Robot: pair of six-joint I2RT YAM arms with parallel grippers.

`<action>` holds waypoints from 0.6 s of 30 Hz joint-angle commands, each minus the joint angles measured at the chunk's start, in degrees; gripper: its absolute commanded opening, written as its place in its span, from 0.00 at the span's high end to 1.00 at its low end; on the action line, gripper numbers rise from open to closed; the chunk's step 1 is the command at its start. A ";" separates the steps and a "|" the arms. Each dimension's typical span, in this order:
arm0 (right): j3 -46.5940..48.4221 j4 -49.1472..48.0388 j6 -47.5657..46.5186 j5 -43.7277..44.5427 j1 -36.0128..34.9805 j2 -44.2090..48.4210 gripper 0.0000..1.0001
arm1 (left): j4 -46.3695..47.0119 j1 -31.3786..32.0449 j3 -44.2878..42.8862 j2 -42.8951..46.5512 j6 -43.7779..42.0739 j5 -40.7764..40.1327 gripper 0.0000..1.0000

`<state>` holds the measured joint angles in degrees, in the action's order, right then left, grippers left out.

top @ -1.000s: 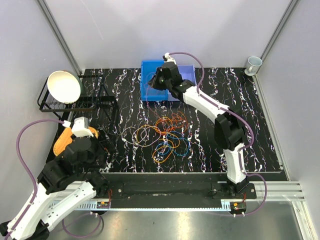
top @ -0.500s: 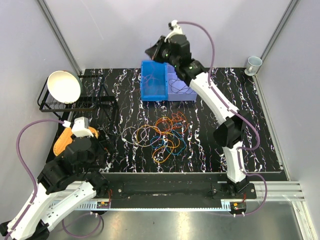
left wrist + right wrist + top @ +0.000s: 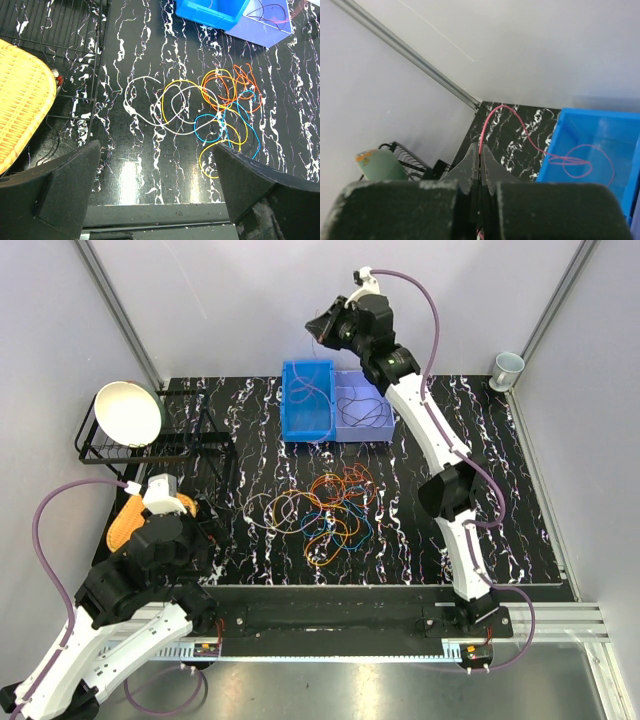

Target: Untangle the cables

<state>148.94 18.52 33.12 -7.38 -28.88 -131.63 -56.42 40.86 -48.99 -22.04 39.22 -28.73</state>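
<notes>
Right gripper (image 3: 480,150) has risen over the blue bin (image 3: 620,125), pinching a red cable (image 3: 518,125), one strand nearly sorted; left gripper (image 3: 157,167) gapes.

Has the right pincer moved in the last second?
Yes. The right pincer has lifted from over the blue bin to beyond its far rim, holding a red cable.

Cables (image 3: 335,512) — tangled flat loops; red cable (image 3: 522,129) aloft.

Black white-veined tabletop (image 3: 130,185): glossy, marble-look
Thin coloured cables (image 3: 225,102): smooth, plastic-coated
Blue rectangular bin (image 3: 306,434): smooth plastic
</notes>
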 commanded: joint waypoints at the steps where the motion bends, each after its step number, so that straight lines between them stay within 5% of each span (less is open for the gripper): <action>1: 4.07 -0.51 -2.18 -2.47 0.67 -3.09 1.00 | 2.81 -0.43 0.48 0.16 -0.81 0.43 0.01; 18: 7.15 -10.44 -7.45 -3.88 2.87 -12.41 1.00 | 2.72 -1.05 0.56 -0.63 -0.90 0.34 0.01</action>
<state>153.42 12.43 28.45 -10.24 -26.22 -142.10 -56.42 40.29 -48.99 -22.09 39.18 -28.73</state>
